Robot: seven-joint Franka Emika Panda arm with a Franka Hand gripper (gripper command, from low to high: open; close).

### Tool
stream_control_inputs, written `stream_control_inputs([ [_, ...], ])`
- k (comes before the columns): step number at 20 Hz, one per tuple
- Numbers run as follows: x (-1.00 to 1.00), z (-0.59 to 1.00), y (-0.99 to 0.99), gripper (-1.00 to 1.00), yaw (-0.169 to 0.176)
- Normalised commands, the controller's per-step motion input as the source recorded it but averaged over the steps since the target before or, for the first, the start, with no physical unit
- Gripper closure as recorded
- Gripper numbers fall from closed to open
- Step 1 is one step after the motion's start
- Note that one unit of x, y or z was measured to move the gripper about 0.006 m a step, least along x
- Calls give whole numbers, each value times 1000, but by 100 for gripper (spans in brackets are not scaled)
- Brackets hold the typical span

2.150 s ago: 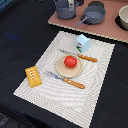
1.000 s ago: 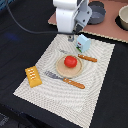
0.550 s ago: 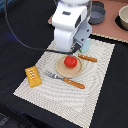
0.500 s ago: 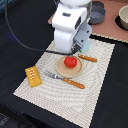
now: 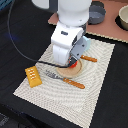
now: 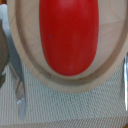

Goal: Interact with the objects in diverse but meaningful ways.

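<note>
My gripper (image 5: 71, 59) hangs low over the tan round plate (image 5: 66, 73) on the placemat, and its white hand hides the fingers. Only a sliver of the small red tomato (image 5: 74, 63) shows under the hand in the exterior view. The wrist view is filled by the tomato (image 6: 67, 35) lying in the plate (image 6: 75, 88), very close to the camera, with no finger showing. An orange-handled fork (image 5: 74, 82) lies in front of the plate. An orange-handled knife (image 5: 90, 59) lies behind it. The ridged yellow-orange block (image 5: 33, 76) sits at the mat's edge on the exterior view's left.
Grey pots (image 5: 95, 15) and a pale bowl (image 5: 122, 18) stand on a brown board at the back. The striped placemat (image 5: 97, 85) lies on a dark table. A black cable (image 5: 15, 40) loops on the exterior view's left. Metal cutlery blades (image 6: 18, 85) flank the plate.
The arm has come into view from the back and dropped over the plate. It now covers most of the tomato and the pale carton.
</note>
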Motion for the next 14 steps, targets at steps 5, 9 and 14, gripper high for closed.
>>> stream_control_inputs([
  [5,35,-306,0,-100,1],
  [9,336,-26,58,-100,-7],
  [14,267,-33,13,100,-8],
])
